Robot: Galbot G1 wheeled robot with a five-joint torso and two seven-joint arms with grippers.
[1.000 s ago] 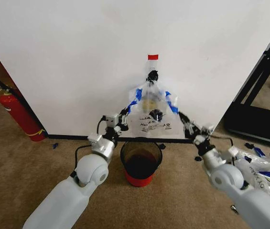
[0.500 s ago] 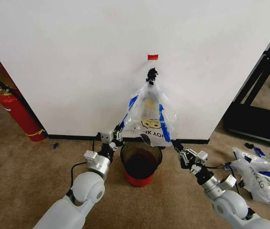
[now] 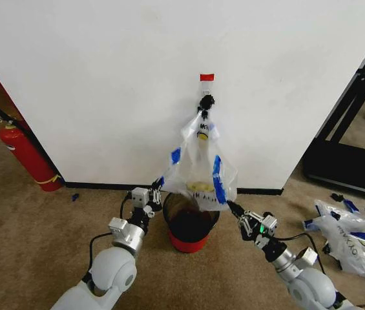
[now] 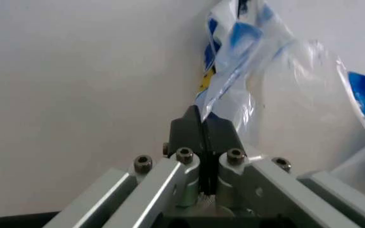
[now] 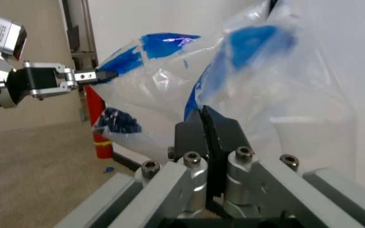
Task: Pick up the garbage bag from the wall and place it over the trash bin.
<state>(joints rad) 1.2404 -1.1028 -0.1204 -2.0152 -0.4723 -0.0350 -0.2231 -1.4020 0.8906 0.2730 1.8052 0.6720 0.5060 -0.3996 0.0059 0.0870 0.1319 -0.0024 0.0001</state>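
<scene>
The garbage bag (image 3: 198, 165) hangs by its top from the small black hook (image 3: 205, 101) on the white wall (image 3: 104, 77), under a red tape rectangle (image 3: 207, 77). Its lower rim is stretched wide just above the trash bin (image 3: 187, 244), a black mesh bucket with a red base. My left gripper (image 3: 159, 184) is shut on the rim's left blue-taped edge, and my right gripper (image 3: 232, 205) is shut on the right edge. The left wrist view has the left gripper (image 4: 201, 126) pinching the bag (image 4: 265, 71). The right wrist view shows the right gripper (image 5: 205, 118) clamped on plastic (image 5: 258, 85).
A red fire extinguisher (image 3: 24, 152) leans at the wall's left end. Other white bags with blue print (image 3: 353, 236) lie on the carpet at right. A black frame (image 3: 356, 148) stands beside the wall's right edge.
Both grippers have come down and back toward me with the bag's rim, drawing its lower part out from the wall to over the bin. The top stays on the hook.
</scene>
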